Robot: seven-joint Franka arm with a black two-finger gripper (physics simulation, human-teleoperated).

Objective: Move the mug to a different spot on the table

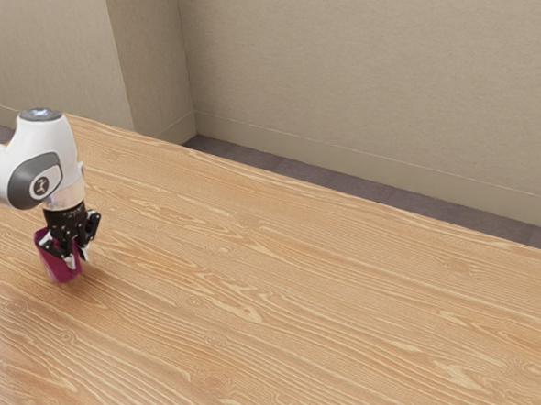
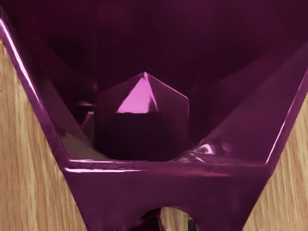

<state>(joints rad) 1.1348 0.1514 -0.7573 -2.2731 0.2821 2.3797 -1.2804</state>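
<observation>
1. The walls [image 1: 370, 71] are plain beige with a pale skirting board. They stand well beyond the mug [image 1: 54, 261], past the table's far edge, and a squared corner juts out behind the mug.
2. The table [image 1: 320, 297] is light wood with strong grain. It carries the mug close to its end at the exterior view's left, and most of its top stretches away from the mug toward the exterior view's right. In the wrist view the same wood [image 2: 21, 168] shows on both sides of the mug.
3. The floor [image 1: 390, 193] is a dark grey-purple strip between the table's far edge and the walls, well apart from the mug.
4. The arm [image 1: 29, 165] is white with a grey joint cap. It comes in directly above the mug and points its hand straight down at it.
5. The gripper [image 1: 71, 256] is black and sits on top of the mug. Its fingers are drawn close together and pinch the mug's wall on the side toward the exterior view's right.
6. The mug is glossy magenta with faceted sides. Whether its base touches the table or sits just above it, I cannot tell. The wrist view looks down into the mug [image 2: 144, 57], where a bright facet shines at the bottom.
</observation>
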